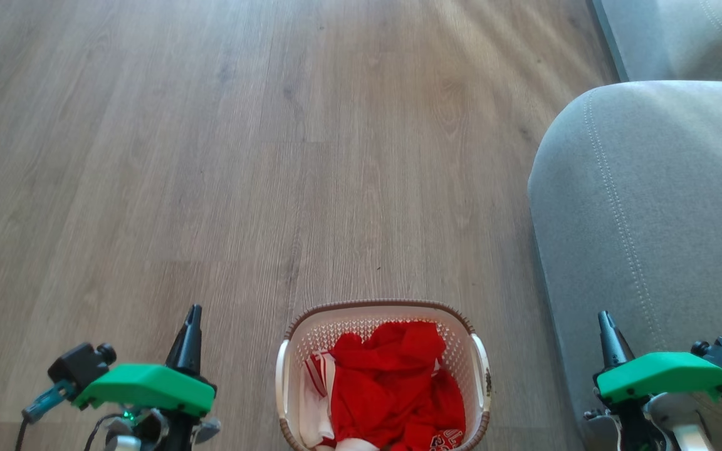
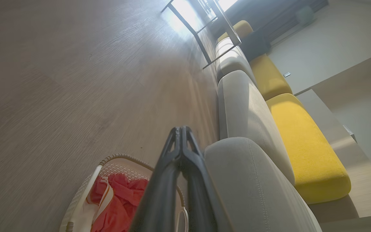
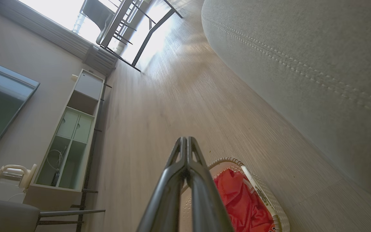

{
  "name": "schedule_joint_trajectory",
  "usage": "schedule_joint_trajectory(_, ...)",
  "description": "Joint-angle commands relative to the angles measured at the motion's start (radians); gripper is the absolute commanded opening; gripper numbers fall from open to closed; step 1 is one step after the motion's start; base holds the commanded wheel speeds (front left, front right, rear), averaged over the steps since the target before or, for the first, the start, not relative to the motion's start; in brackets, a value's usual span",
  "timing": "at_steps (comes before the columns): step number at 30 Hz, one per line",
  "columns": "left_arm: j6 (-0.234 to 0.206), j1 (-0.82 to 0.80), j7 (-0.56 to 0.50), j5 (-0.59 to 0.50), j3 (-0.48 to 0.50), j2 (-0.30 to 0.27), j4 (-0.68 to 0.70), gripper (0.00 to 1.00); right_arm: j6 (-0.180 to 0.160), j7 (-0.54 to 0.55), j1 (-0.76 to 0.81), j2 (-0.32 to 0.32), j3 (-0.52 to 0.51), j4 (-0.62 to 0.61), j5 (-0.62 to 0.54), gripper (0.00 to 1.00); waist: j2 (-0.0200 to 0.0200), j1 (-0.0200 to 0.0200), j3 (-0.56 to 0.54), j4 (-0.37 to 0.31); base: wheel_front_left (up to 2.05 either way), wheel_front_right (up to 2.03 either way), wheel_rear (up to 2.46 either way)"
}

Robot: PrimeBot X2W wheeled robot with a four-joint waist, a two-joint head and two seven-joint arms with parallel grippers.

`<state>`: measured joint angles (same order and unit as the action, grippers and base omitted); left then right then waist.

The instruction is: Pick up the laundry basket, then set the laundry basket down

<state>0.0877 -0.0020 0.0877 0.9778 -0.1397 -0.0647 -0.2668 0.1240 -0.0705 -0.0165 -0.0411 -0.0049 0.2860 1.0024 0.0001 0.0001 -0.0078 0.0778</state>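
Laundry basket (image 1: pixel 376 304) sits on wood floor (image 1: pixel 273 156) at bottom centre of head view, between the two arms, touched by neither. Red clothes (image 1: pixel 392 382) with a bit of white are piled inside. Left gripper (image 1: pixel 193 312) is fully closed, fingers pressed together, holding nothing, off to the left of basket's left handle, tips pointing forward. Right gripper (image 1: pixel 605 318) is also closed and empty, well to basket's right, in front of grey sofa (image 1: pixel 649 219). Sofa arm is just right of basket, with a narrow strip of floor between. Both wrist views show the finger pairs meeting at tips, basket low beside them
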Motion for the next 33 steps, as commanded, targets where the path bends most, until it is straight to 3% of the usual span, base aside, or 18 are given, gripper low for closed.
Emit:
schedule_joint_trajectory(1,0.007,-0.060,-0.005,0.025,0.036,-0.015,0.031,0.00,0.004,0.008,-0.056,-0.015,0.001,-0.036,0.023,0.00,-0.0001,-0.0001,0.000,-0.001,0.00,0.00,0.00)
schedule_joint_trajectory(33,0.026,-0.083,-0.094,0.370,0.132,-0.015,0.027,0.00,0.005,0.098,-0.075,-0.016,-0.053,-0.039,0.343,0.00,-0.0001,-0.0001,0.006,-0.043,0.00,0.00,0.00)
